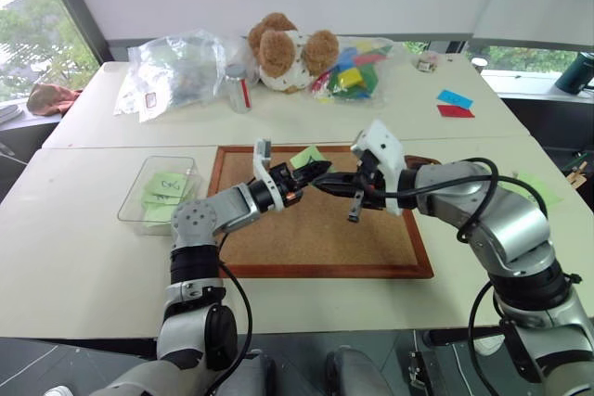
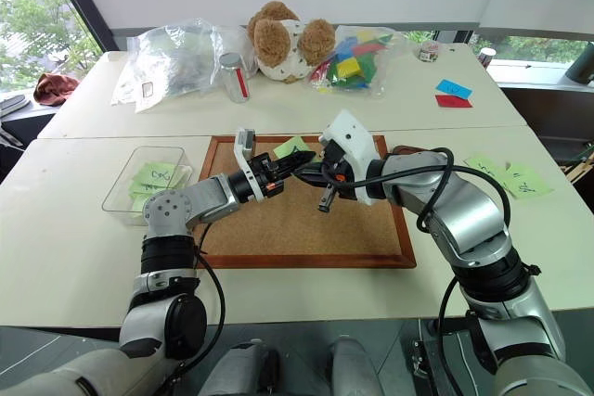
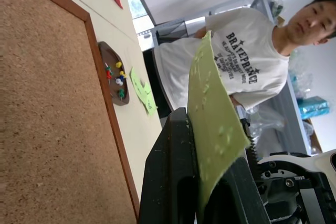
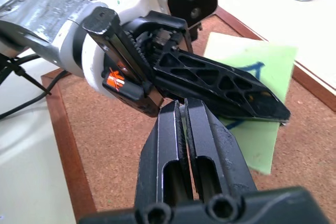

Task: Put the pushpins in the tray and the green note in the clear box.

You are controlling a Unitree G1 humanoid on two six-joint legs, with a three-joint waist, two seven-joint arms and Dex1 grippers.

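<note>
left gripper clamped on the green note, held up over the cork board, right gripper pinched together right beside it (empty, looks like), clear box off left of the board, tray with pushpins past its right edge

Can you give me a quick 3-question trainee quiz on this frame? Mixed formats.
1. True or false: the left gripper is shut on the green note.
2. Where do the pushpins lie? A) stuck in the cork board B) in the tray C) in the clear box
3. Fill in: the clear box holds pale green ____ with scribbles.

Key
1. True; its fingers pinch the note above the cork board, and the right gripper sits shut just beside them.
2. B; the coloured pins lie in the small dark tray past the board's frame.
3. notes.
</note>
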